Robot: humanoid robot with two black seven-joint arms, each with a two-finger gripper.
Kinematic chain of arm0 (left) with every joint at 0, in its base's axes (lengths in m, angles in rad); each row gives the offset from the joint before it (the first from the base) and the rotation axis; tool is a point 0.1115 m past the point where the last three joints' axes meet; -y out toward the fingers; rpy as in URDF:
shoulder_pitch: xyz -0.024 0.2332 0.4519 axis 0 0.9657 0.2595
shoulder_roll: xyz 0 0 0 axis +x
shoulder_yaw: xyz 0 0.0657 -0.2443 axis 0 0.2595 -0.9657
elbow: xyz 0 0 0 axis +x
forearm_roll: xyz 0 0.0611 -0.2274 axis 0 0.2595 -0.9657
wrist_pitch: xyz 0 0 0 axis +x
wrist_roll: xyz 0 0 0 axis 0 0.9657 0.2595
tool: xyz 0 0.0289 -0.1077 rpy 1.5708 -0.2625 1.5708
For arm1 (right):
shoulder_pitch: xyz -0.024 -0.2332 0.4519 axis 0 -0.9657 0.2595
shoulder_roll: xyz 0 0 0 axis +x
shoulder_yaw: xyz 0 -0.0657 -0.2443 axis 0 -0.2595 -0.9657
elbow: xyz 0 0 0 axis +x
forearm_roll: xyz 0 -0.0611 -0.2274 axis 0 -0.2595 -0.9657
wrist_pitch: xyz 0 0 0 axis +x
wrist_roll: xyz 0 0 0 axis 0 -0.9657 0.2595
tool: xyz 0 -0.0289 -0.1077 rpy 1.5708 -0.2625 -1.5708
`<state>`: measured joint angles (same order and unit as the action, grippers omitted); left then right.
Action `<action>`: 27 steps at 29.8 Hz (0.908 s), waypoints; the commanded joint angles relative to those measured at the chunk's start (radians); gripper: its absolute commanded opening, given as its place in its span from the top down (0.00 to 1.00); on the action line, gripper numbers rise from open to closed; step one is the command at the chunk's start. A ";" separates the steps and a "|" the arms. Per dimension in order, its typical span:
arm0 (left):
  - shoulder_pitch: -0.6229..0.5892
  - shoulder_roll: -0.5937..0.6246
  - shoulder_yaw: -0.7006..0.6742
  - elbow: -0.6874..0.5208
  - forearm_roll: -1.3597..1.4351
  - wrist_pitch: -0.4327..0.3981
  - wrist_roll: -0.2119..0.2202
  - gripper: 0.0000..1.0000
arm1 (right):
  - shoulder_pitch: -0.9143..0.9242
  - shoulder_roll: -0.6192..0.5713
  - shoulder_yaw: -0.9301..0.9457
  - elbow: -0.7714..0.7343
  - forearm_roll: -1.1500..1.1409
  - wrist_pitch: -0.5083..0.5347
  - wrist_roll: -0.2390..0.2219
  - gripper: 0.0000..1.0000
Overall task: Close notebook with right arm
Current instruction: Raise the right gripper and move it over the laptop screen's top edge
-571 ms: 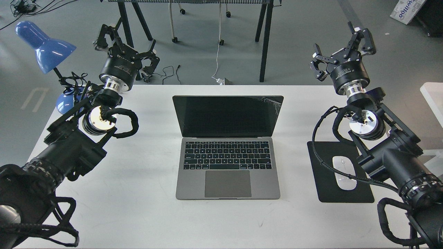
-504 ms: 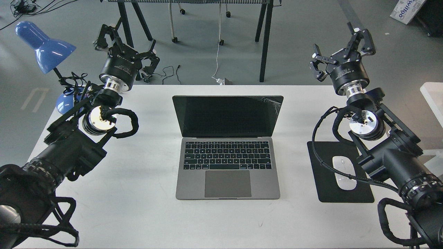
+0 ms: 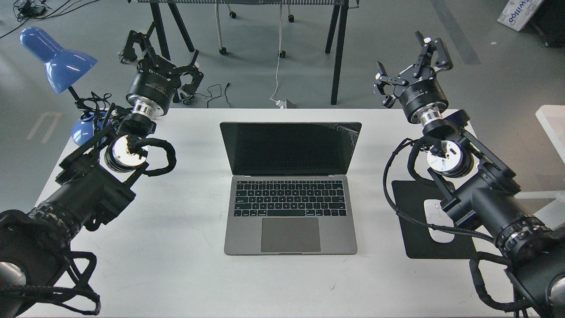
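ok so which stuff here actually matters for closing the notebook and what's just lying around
Belongs to the job:
- notebook, lid open, middle of the table
- right gripper, open, raised off to the notebook's right, touching nothing

Just lying about:
- blue lamp, far left corner
- mouse on the black mouse pad, partly under the right arm
- left gripper, open, idle

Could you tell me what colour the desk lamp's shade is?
The lamp shade is glossy blue, seen in the head view.
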<state>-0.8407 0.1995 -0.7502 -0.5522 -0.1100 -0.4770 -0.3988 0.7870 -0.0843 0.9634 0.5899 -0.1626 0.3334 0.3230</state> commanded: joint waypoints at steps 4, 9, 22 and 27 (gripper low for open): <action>0.000 0.000 0.000 0.000 0.000 0.000 0.000 0.00 | 0.021 0.055 -0.041 -0.027 0.000 -0.013 0.001 0.00; 0.000 0.000 0.000 0.000 0.001 0.000 0.000 0.00 | 0.018 0.060 -0.075 -0.013 0.000 -0.005 -0.007 0.00; 0.000 0.000 0.002 0.000 0.001 0.000 0.000 0.00 | -0.117 -0.038 -0.206 0.238 0.002 -0.004 -0.016 0.00; 0.000 0.000 0.002 0.000 0.001 0.000 0.000 0.00 | -0.166 -0.100 -0.209 0.316 0.002 -0.004 -0.018 0.00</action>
<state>-0.8407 0.1995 -0.7485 -0.5522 -0.1093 -0.4771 -0.3988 0.6510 -0.1501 0.7567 0.8612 -0.1609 0.3302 0.3063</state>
